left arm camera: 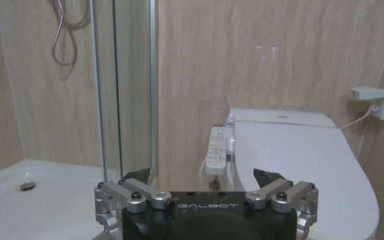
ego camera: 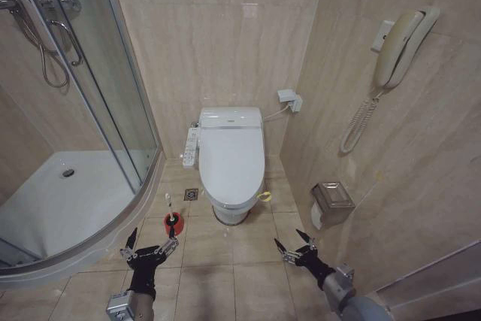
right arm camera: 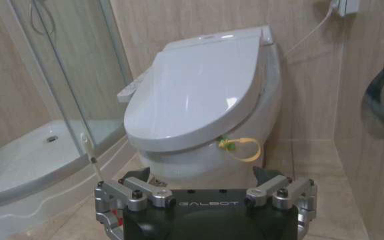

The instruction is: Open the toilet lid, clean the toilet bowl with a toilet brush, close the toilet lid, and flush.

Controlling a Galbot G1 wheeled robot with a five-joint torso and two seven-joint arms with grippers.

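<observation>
The toilet lid (ego camera: 231, 159) is down, glossy white, covering the toilet bowl (ego camera: 228, 213) against the back wall. A small green-yellow band (right arm camera: 236, 146) hangs below the lid, on the bowl's right side. The toilet brush (ego camera: 173, 221) stands in its red holder cup on the floor, left of the bowl, with its thin white handle (right arm camera: 90, 155) sticking up. My left gripper (ego camera: 150, 244) hovers open just in front of the brush cup. My right gripper (ego camera: 295, 246) is open too, low and to the right of the bowl's front. Both wrist views face the lid (left arm camera: 299, 165) (right arm camera: 199, 95).
A curved white shower tray (ego camera: 52, 201) with a glass door (ego camera: 113, 80) fills the left. A narrow button panel (ego camera: 191, 146) sits beside the toilet. A wall phone (ego camera: 398, 50) and paper holder (ego camera: 331, 202) are on the right wall. A floor drain (ego camera: 191, 195) lies near the bowl.
</observation>
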